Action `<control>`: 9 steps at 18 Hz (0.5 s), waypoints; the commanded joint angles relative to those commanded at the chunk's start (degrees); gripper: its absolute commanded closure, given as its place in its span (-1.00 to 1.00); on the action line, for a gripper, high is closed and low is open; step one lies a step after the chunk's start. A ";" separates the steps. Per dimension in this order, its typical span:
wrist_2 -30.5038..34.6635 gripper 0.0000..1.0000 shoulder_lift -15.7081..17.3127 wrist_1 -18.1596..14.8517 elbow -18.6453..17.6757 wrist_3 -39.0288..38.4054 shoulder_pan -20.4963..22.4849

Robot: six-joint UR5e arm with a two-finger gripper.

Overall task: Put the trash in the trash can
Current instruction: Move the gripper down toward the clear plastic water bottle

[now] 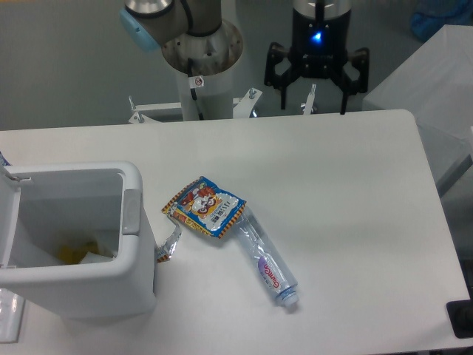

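The white trash can (pixel 81 244) is sitting at the near left of the table (pixel 332 192), lid flipped open, holding something yellow and white. Just right of it, the snack packet (pixel 205 206) is lying against the crushed bottle (pixel 266 262). The gripper (pixel 316 92) is hanging beyond the far edge, its 2 fingers spread apart, gripping nothing.

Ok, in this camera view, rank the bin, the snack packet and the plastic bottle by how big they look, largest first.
1. The white bin, largest by far, though it also sits nearest the camera.
2 and 3. The snack packet and the crushed bottle look too alike to rank: the bottle is longer, the packet wider.
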 joint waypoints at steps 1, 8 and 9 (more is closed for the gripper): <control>0.00 -1.00 0.00 0.00 0.00 0.00 0.00; 0.00 -1.00 -3.42 0.00 -0.09 -0.70 -0.53; 0.26 -1.00 -4.47 0.00 -0.17 -0.70 -1.05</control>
